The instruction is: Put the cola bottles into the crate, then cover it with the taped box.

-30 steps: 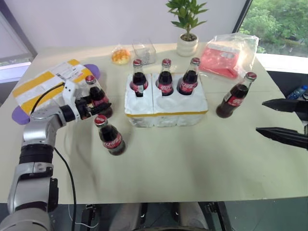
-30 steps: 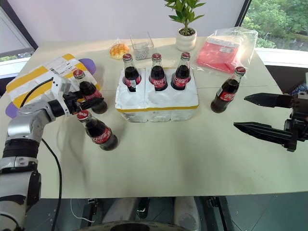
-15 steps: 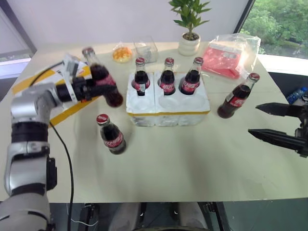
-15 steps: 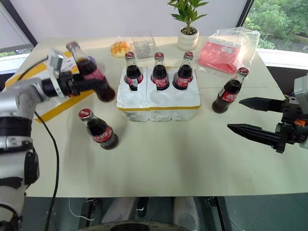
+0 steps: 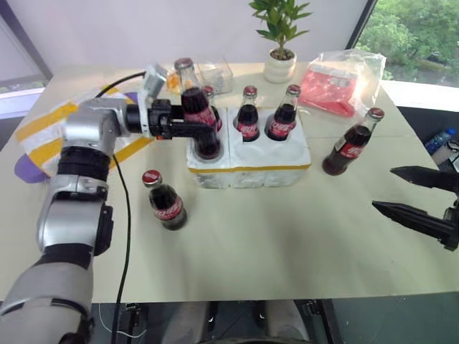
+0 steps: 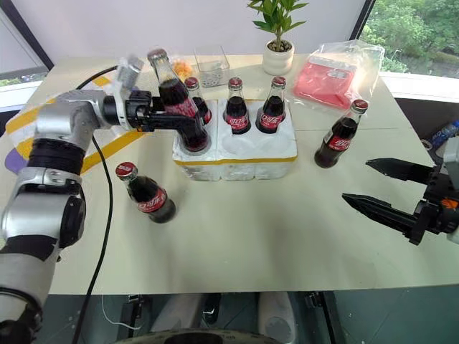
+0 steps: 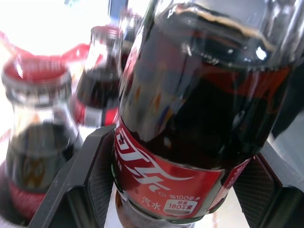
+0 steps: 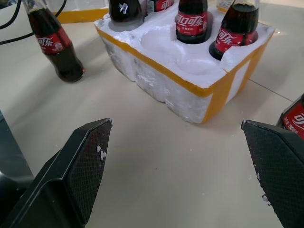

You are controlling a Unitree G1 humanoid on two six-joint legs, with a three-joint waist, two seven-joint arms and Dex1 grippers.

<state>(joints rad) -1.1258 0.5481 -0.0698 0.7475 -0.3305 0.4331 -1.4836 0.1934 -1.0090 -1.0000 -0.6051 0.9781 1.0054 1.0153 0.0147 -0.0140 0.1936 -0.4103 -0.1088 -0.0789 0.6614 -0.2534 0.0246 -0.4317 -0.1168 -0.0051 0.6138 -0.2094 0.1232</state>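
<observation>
Above the crate's [image 5: 247, 161] front-left hole, the left gripper [image 5: 188, 125] clamps a cola bottle [image 5: 197, 118] tilted, cap toward eleven o'clock, while the right gripper [image 5: 419, 197] gapes wide at three o'clock.

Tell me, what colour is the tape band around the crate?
Yellow; the crate shows it best in the right wrist view.

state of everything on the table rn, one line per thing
left gripper: shut on a cola bottle, carrying it tilted over the crate
held cola bottle: capped, base at a front hole
crate: three bottles in its back row, uncovered
bottle near the table's front: standing on the table
bottle right of the crate: standing on the table
right gripper: open, holding nothing
taped box: off to the left
</observation>
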